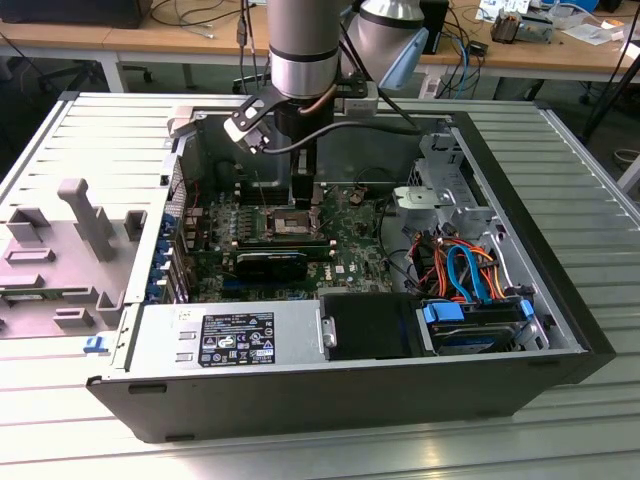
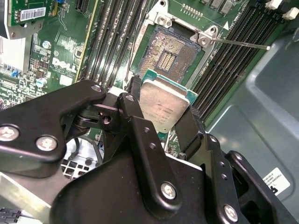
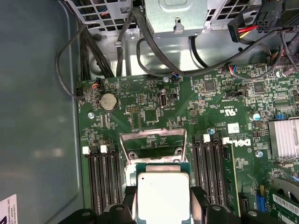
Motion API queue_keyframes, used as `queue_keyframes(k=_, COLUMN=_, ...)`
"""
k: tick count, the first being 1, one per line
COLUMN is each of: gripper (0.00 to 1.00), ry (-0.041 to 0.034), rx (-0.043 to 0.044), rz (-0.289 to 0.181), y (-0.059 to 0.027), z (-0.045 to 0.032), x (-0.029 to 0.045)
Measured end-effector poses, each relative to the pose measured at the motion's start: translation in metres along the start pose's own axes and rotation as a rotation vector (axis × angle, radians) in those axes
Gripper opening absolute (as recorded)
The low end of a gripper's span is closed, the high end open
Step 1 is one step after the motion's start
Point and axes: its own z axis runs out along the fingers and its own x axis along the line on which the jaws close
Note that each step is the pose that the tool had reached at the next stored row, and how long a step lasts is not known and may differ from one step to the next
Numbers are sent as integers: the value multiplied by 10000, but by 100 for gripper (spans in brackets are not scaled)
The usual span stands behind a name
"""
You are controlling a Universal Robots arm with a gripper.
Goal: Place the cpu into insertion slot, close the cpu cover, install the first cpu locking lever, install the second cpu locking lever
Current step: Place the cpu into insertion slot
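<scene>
The arm reaches straight down into the open computer case (image 1: 300, 400), with its gripper (image 1: 304, 200) low over the green motherboard (image 1: 350, 255). The claw is clamped on the cpu (image 2: 164, 106). In the second wrist view two black fingers (image 2: 132, 105) pinch the silver-grey chip by opposite edges, its dull metal top turned to the camera.

The insertion slot (image 2: 167, 53) lies open just past the chip, its dark contact field bare inside the silvery rim. The chip's far edge overlaps the socket's near edge in that view. From here I cannot tell whether it hangs clear of the socket or already touches it.

In the first wrist view the cpu cover (image 3: 153, 140) stands raised on the side of the socket away from the fingers, its window frame catching the light. A locking lever (image 2: 243, 44), a thin metal rod, sticks out from one socket corner across the black memory slots (image 2: 231, 65), which flank the socket on both sides. Farther along the board sit a round coin battery (image 3: 109, 100) and a finned heatsink (image 3: 285, 137).

Inside the case, a grey power supply (image 1: 225, 340) sits against the near wall. Blue and orange cables (image 1: 458, 275) run to the drives on the exterior view's right. On the ribbed table (image 1: 100, 440), at the exterior view's left, lies a grey moulded tray (image 1: 60, 250).
</scene>
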Motion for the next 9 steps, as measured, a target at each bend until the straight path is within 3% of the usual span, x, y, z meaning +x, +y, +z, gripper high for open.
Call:
queue_keyframes(k=7, gripper=54, ry=-1, rx=0, rz=1, y=-10, z=6, x=-1)
queue_keyframes(k=9, gripper=54, ry=-1, rx=0, rz=1, y=-34, z=44, x=-4)
